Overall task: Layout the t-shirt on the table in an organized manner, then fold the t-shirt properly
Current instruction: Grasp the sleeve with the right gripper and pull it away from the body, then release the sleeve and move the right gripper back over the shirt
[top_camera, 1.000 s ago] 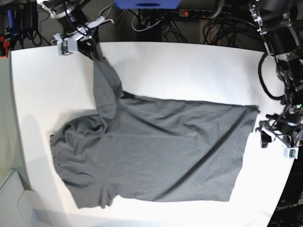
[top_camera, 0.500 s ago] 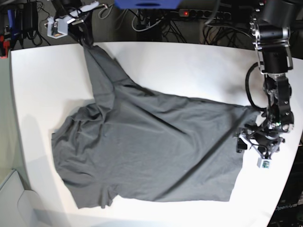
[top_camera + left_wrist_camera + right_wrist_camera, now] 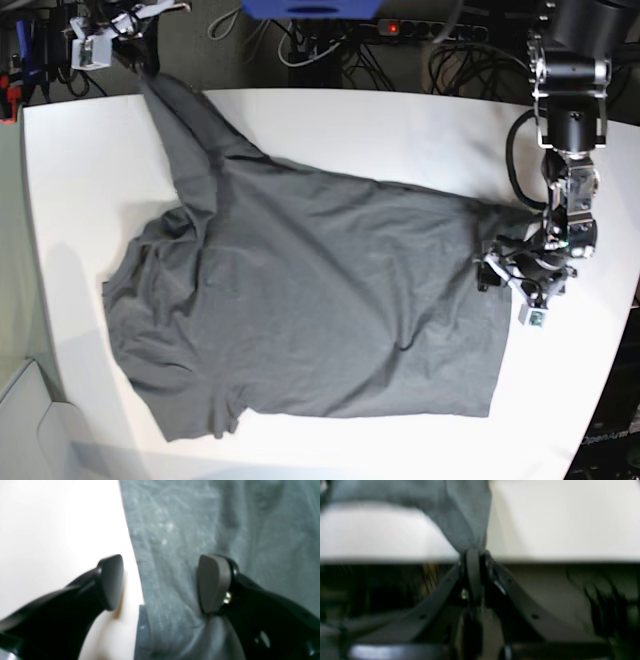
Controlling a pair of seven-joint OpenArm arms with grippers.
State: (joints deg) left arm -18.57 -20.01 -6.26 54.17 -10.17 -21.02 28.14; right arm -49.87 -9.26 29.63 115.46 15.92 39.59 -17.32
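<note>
The t-shirt (image 3: 320,300) lies spread on the counter (image 3: 90,180), soft and limp; its hem edge sits between the open, empty left claw (image 3: 160,582), while the right claw (image 3: 473,555) pinches a sleeve tip

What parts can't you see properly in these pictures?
- Base view: the right pincer sits at the top edge among dark cables, so its grip on the t-shirt is hard to see.
- Right wrist view: blurry, so the pinched part can't be named.
- Base view: the left pincer is too small to show its opening; its wrist view shows it open over the hem.
- Neck label: not visible anywhere.
- Table: cut off at the bottom.
</note>
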